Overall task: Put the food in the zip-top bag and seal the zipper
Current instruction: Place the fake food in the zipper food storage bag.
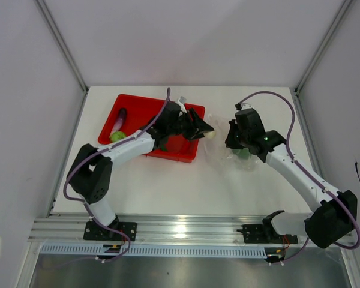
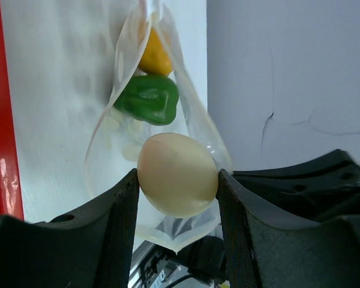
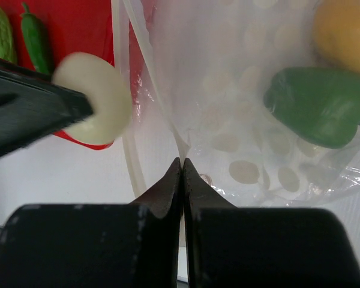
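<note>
My left gripper (image 2: 177, 180) is shut on the white ball (image 2: 177, 174) and holds it at the open mouth of the clear zip-top bag (image 2: 108, 150); the ball also shows in the top view (image 1: 209, 134) and right wrist view (image 3: 93, 107). A green bell pepper (image 3: 315, 105) and a yellow lemon (image 3: 345, 30) lie inside the bag. My right gripper (image 3: 182, 162) is shut on the bag's upper edge (image 3: 162, 102), holding the mouth open. The purple eggplant (image 1: 119, 122) and green vegetables (image 1: 117, 137) lie in the red tray (image 1: 132, 108). The zipper strip is not clear.
The red tray stands left of the bag, with green vegetables (image 3: 0, 30) in it near the bag's mouth. Grey walls enclose the white table (image 1: 186, 186) at the back and sides. The arm bases sit on a rail at the near edge.
</note>
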